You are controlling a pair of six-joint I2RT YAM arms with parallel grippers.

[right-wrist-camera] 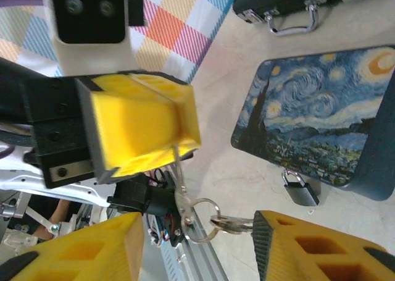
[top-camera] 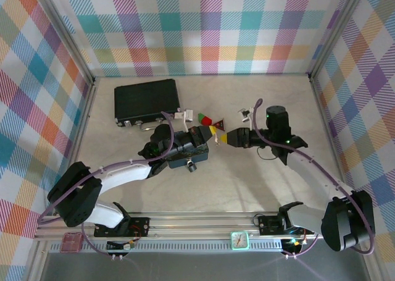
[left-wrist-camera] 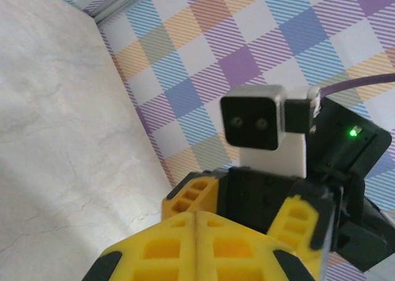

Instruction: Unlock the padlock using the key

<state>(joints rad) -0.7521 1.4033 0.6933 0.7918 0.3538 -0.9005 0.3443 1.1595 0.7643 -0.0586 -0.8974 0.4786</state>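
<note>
From left tool (right-wrist-camera: 166, 139), key (right-wrist-camera: 179, 182) points toward right tool (right-wrist-camera: 194, 234).

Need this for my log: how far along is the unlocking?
Done: the thin brass key is lifted, pinched in the shut left gripper. In hand: the right gripper stands open around its silver ring. Left: the silvery padlock hangs on the blue painted box, no key inserted.

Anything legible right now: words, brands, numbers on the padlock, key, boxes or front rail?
No text can be read.
padlock: too small and dark to show any marking.
key: seen edge-on, no stamp visible.
small clock on the front rail: face too small to read.
blue painted box: picture, no words.
</note>
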